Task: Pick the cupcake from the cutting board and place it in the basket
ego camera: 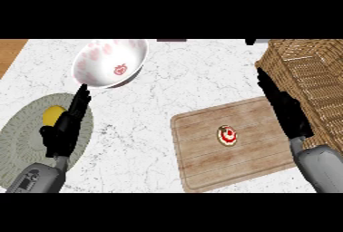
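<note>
A small cupcake (227, 135) with white frosting and a red swirl sits near the middle of the wooden cutting board (201, 154). The wicker basket (315, 77) stands at the right, just past the board's far right edge. My right hand (285, 108) is open, fingers straight and pointing away, over the board's right edge beside the basket, right of the cupcake and apart from it. At the left my left hand (64, 129) rests open with fingers up, over a grey round mat.
A white bowl (110, 61) with red prints stands at the back left. The grey round mat (26, 131) at the left carries a yellow object (53, 115), partly hidden by my left hand. Marble counter lies between mat and board.
</note>
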### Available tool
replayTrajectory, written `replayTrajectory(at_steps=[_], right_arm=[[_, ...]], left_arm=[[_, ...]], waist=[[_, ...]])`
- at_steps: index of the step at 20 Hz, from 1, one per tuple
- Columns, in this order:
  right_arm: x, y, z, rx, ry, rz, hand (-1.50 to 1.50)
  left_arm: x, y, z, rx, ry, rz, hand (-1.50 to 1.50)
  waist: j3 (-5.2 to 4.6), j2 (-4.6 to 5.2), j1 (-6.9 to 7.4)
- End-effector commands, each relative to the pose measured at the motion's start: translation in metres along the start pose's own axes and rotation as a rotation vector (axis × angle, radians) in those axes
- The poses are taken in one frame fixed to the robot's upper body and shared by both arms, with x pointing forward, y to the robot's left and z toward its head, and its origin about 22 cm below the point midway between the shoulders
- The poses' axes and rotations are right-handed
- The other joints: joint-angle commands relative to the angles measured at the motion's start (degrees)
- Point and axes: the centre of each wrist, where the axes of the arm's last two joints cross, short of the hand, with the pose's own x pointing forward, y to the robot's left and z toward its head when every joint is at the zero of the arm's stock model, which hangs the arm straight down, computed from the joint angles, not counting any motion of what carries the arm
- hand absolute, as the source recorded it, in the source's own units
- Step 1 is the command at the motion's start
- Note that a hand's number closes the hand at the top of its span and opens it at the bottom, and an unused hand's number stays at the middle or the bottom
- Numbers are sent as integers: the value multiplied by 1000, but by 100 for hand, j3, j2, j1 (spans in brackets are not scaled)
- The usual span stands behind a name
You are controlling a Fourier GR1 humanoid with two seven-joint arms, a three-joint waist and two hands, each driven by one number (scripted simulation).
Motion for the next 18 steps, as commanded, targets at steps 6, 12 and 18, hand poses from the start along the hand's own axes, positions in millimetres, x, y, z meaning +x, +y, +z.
replayTrajectory(at_steps=[6,12,18], right_arm=[[70,-83,-21,-193,-552,-398,150],[66,79,-5,90,-697,114,-150],[148,124,-7,-18,-542,125,-150]], left_arm=[[16,62,-9,84,132,-16,0],[18,56,-16,19,179,37,0],[35,50,-31,34,216,44,0]], waist=[[29,69,-19],[-23,64,41],[-32,16,-82]])
